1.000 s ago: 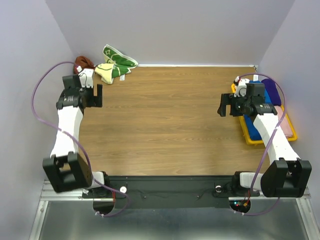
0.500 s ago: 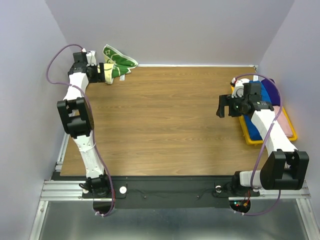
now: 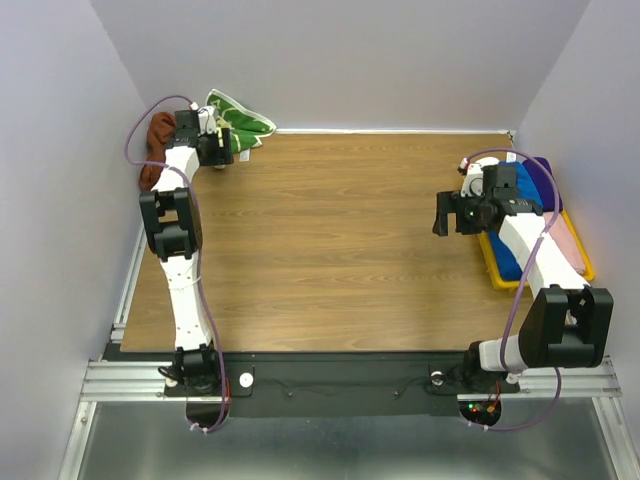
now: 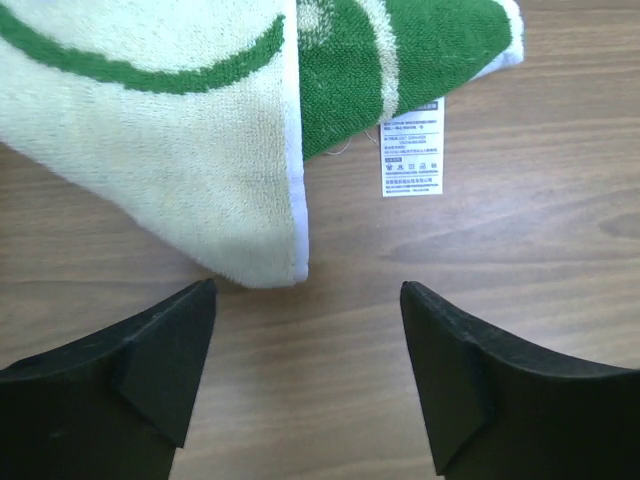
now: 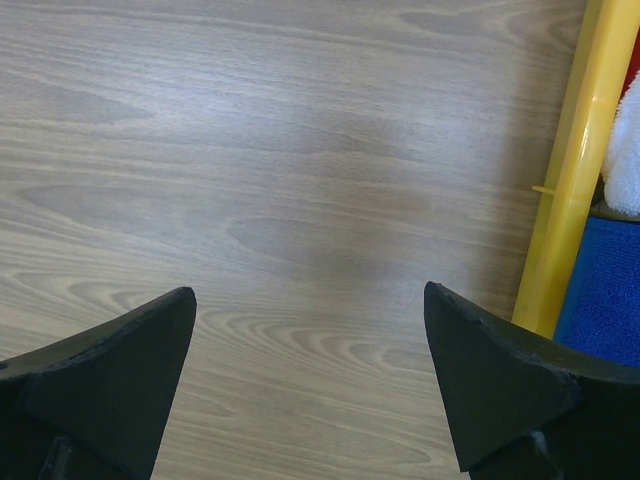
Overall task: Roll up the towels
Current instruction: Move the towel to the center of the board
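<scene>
The cream towel with green patches lies crumpled in the far left corner of the table. In the left wrist view its cream corner and white care label lie just ahead of my fingers. My left gripper is open and empty, low over the wood, right at the towel's near corner. The rust-brown towel lies bunched to the left of that arm. My right gripper is open and empty over bare wood at the right.
A yellow tray at the right edge holds rolled blue, purple and pink towels. Its rim and a blue roll show beside my right fingers. Walls close in on both sides and the back.
My left arm has stretched out to the far left corner, bringing its open gripper up to the cream and green towel. The rust-brown towel now shows. The right arm barely moved.
</scene>
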Available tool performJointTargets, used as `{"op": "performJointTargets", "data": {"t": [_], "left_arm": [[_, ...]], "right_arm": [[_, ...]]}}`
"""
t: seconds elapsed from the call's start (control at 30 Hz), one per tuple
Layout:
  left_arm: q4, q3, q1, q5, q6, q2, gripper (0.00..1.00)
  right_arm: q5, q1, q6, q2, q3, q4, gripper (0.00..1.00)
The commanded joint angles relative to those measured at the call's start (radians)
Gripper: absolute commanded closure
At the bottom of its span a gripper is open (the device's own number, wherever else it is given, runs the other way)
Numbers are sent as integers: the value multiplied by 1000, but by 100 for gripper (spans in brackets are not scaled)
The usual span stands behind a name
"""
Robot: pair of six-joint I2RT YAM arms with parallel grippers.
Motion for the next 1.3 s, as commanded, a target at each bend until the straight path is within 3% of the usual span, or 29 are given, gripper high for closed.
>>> {"op": "performJointTargets", "data": {"t": [0.0, 0.07, 0.13, 0.17, 0.2, 0.23, 0.27, 0.37, 0.47, 0.57, 0.67, 0.8, 1.0, 1.1, 1.27], "left_arm": [[30, 94, 6, -93, -48, 47, 19], [30, 110, 3, -118, -50, 61, 31], [25, 116, 1, -115, -51, 59, 49], [4, 114, -5, -94, -48, 50, 65], [4, 110, -10, -78, -39, 43, 66], [-30, 102, -16, -63, -28, 30, 97], [-56, 90, -37, -26, 1, 17, 100], [-168, -45, -81, 112, 126, -81, 100], [-213, -339, -175, 241, 250, -256, 100], [-272, -676, -273, 284, 387, -492, 100], [-424, -832, -332, 321, 514, -638, 100], [-607, -946, -330, 228, 741, -805, 100], [-736, -975, -179, 49, 904, -909, 100], [-730, -944, -58, 22, 921, -910, 100], [-641, -963, 6, -11, 850, -907, 100]], "right_arm": [[26, -3, -13, -15, 60, -14, 0], [31, -3, -16, -16, 63, -18, 0], [34, -3, -17, -19, 61, -21, 0], [33, -3, -19, -20, 61, -23, 0], [30, -3, -19, -22, 61, -24, 0], [25, -3, -20, -25, 57, -23, 0], [16, -3, -25, -32, 55, -23, 0], [-4, -3, -31, -46, 55, -23, 0], [-32, -3, -49, -57, 55, -23, 0], [-43, -3, -65, -66, 58, -24, 0], [-65, -3, -69, -65, 66, -26, 0], [-118, -3, -77, -46, 70, -28, 0], [-234, 6, -74, 17, 113, -26, 8], [-260, 61, -62, 99, 156, -17, 10], [-222, 224, -17, 318, 335, 44, 14]]}}
